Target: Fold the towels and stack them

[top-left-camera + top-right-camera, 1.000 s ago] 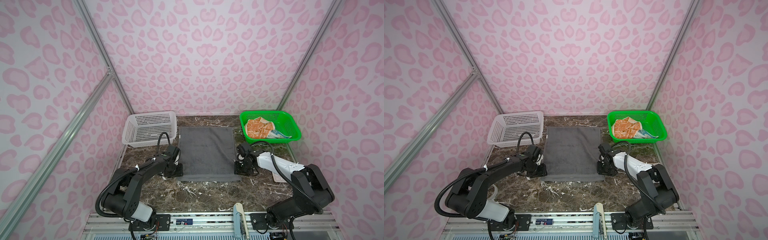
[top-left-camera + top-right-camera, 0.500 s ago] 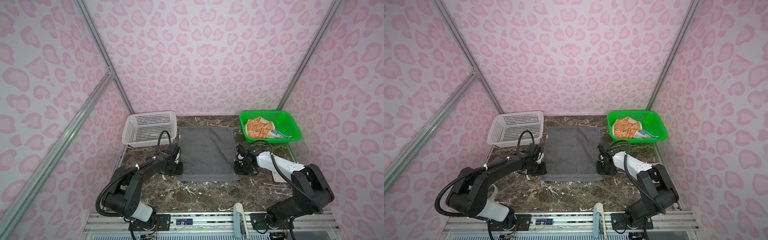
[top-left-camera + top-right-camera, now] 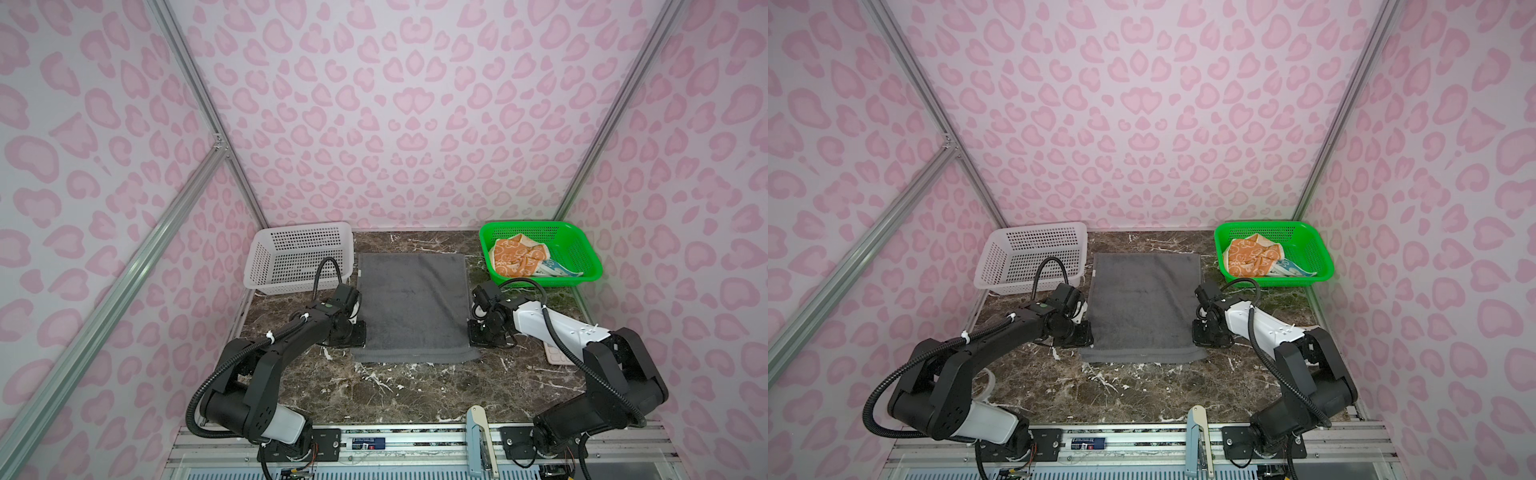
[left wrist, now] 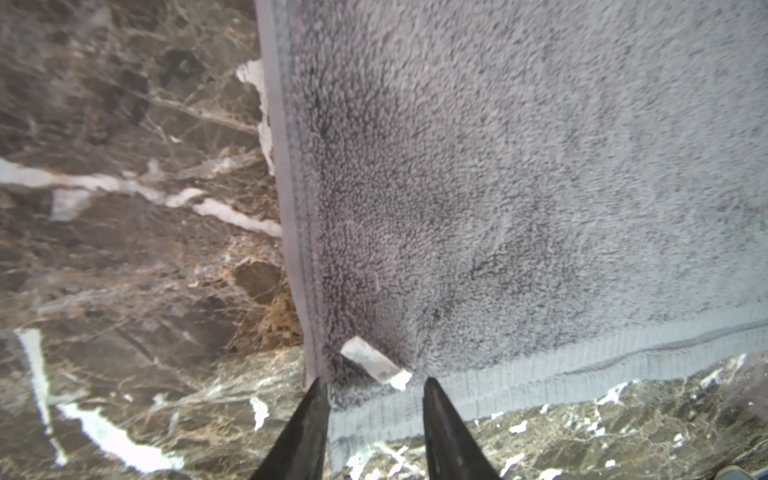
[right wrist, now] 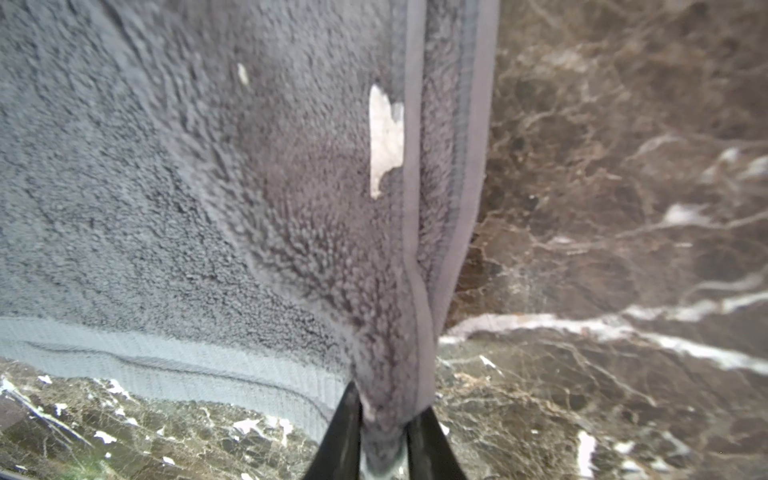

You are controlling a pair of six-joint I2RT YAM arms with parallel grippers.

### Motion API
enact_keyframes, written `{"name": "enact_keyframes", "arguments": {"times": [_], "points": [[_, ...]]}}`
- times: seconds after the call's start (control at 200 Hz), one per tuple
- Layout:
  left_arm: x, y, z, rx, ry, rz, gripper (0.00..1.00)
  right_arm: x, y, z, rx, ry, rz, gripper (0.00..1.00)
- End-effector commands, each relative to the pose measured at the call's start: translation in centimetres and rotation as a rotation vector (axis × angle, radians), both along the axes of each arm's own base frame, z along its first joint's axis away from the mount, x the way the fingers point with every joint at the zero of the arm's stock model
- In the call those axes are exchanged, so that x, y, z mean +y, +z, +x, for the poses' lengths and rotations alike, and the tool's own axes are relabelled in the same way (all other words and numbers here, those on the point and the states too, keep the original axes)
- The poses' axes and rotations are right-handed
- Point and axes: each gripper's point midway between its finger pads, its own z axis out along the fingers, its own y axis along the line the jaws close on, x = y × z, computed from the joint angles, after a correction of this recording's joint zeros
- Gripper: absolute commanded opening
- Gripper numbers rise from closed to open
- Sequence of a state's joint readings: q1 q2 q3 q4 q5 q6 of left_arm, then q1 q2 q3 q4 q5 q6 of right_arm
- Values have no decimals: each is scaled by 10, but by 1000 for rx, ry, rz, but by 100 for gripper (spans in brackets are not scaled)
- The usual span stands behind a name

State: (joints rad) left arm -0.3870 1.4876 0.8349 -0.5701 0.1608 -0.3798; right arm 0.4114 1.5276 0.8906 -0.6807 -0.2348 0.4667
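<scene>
The work is at an early stage. The grey towel lies spread on the marble table just beside the green basket, between it and the white basket. A doubled hem in the right wrist view and a band showing along the towel's front edge suggest one fold is already made, though the blur leaves me unsure. The right gripper is clamped on the towel's front corner on the green basket's side, with cloth bunched between its jaws. The left gripper sits at the corner farthest from the green basket, its jaws a narrow way apart astride flat cloth and apparently not pinching it (a pale scrap lies on the pile just there). The orange towel and the blue towel lie crumpled inside the green basket, unfolded. The grey towel's further folding, both small towels and all the stacking remain.
</scene>
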Motion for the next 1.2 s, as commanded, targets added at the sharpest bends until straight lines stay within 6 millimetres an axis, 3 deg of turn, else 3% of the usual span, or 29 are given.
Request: {"name": "enact_keyframes", "arguments": {"times": [0.0, 0.17, 0.35, 0.605, 0.915, 1.04, 1.2], "points": [[0, 0, 0, 3, -9, -1, 39, -4, 0, 0, -2, 8, -23, 21], [6, -6, -6, 24, -10, 29, 45, -2, 2, 2, -8, 14, -20, 15], [14, -9, -10, 37, -11, 76, 57, -1, 3, 3, -4, 34, -40, 20], [12, -14, -8, 51, -14, 71, 58, 1, 5, 3, -5, 54, -63, 27], [12, -14, -7, 50, -15, 75, 55, 3, 7, 4, -5, 64, -74, 24], [11, -14, -7, 49, -15, 71, 54, 2, 10, 4, -3, 76, -96, 34], [10, -14, -6, 52, -17, 66, 54, 2, 11, 3, -1, 80, -106, 33]]}}
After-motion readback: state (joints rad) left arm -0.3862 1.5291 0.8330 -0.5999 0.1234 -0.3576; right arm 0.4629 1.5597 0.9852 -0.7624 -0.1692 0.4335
